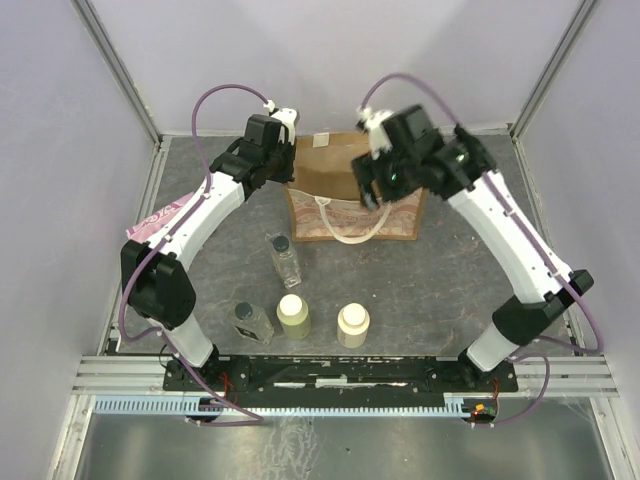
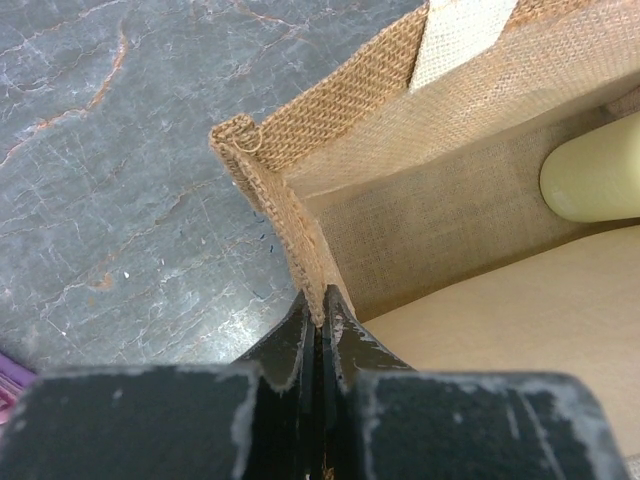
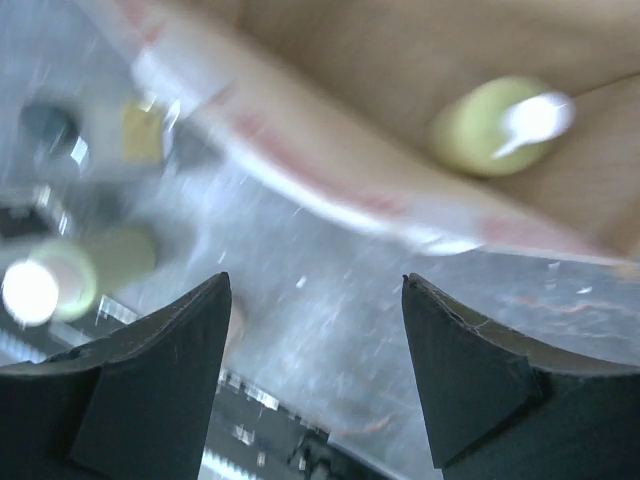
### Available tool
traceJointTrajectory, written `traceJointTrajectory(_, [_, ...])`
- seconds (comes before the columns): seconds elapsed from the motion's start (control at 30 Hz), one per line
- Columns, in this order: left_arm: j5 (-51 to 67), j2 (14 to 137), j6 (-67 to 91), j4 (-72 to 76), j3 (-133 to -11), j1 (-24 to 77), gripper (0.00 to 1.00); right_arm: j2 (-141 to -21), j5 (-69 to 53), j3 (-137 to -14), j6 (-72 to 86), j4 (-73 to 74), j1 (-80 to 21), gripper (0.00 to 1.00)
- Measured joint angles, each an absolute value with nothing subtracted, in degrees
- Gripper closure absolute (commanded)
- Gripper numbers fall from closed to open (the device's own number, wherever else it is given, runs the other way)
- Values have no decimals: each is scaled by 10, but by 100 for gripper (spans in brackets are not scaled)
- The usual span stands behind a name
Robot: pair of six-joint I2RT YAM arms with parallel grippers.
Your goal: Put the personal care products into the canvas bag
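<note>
The left pincer (image 2: 322,300) is closed tight on the canvas bag (image 2: 420,200), pinching the woven rim near the bag's left front corner. The right pincer (image 3: 315,280) stands open and empty above the bag's right side; its wrist view is blurred.

The bag sits on the table (image 1: 450,280) with its mouth open and its patterned front panel facing the arm bases. Inside, a pale yellow bottle (image 2: 595,180) with a white top lies on the bag's floor.

Four bottles stand outside, all in front of the bag. A clear black-capped bottle (image 1: 285,258) is just before the bag's left front corner. Farther from the bag are a second clear bottle (image 1: 250,320), a yellow bottle (image 1: 293,315) and another yellow bottle (image 1: 353,324). A pink packet (image 1: 160,215) lies well to the bag's left.
</note>
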State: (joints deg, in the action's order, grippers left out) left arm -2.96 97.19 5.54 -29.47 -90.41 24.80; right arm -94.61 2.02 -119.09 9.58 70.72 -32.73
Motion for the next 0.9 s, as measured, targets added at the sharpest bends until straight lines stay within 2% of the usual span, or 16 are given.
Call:
traceJointTrajectory(0.13, [-29,973,55,-295,-905,246,97,-897,-2,-1073,96,708,-419,23])
traceJointTrajectory(0.37, [-28,974,55,-295,-905,245,97,-837,-2,-931,110,714,-495,23])
traceJointTrajectory(0.9, [-29,980,54,-297,-911,244,97,-798,-37,-797,178,640,-604,19])
